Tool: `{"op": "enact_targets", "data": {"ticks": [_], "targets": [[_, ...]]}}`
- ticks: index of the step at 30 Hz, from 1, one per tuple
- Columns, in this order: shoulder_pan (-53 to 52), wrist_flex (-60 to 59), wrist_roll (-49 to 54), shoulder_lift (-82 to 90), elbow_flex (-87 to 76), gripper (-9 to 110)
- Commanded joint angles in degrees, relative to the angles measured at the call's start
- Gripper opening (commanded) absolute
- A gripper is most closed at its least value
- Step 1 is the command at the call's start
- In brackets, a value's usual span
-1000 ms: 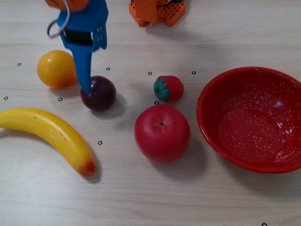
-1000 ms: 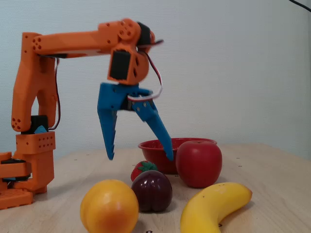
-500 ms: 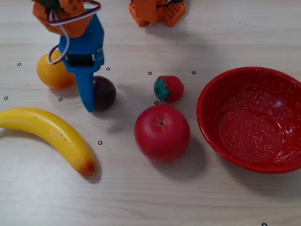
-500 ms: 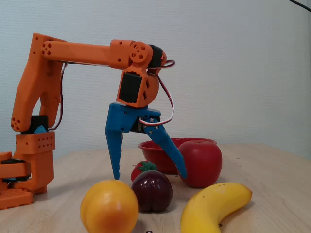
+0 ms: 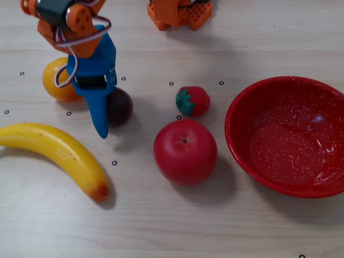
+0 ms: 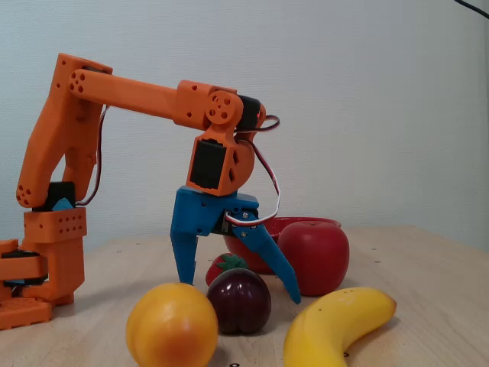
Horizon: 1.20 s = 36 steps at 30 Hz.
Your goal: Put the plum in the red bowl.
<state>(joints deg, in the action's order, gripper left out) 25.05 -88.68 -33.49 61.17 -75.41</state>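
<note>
The plum (image 5: 121, 106) is small, glossy and dark maroon, and rests on the table left of centre; it also shows in a fixed view (image 6: 239, 300). My blue gripper (image 5: 101, 110) hangs just left of it and covers its left edge. In the side-on fixed view the gripper (image 6: 240, 290) is wide open with one finger on each side of the plum, tips at about the plum's mid-height and holding nothing. The red bowl (image 5: 244, 110), large and white-speckled, stands empty at the right. In the side-on view its rim (image 6: 269, 222) and part of its outer wall show behind the apple and the gripper.
A big red apple (image 5: 185, 151) and a strawberry (image 5: 192, 101) lie between the plum and the bowl. An orange (image 5: 56, 80) sits close behind the gripper. A banana (image 5: 59, 150) lies at the front left. The arm's orange base (image 5: 177, 13) is at the top.
</note>
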Motion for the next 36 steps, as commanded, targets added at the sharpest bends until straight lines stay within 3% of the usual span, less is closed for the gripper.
{"op": "enact_targets", "data": {"ticks": [1,29,32,34,36], "targets": [[0.35,1.41,-1.76,1.58,1.85,56],[-2.64,2.20,-2.46,-2.37,6.15,54],[-2.64,2.46,-2.99,-2.37,6.15,37],[-2.55,2.99,-2.99,-2.37,6.24,6],[-2.29,1.41,-3.16,-2.37,6.86,0]]}}
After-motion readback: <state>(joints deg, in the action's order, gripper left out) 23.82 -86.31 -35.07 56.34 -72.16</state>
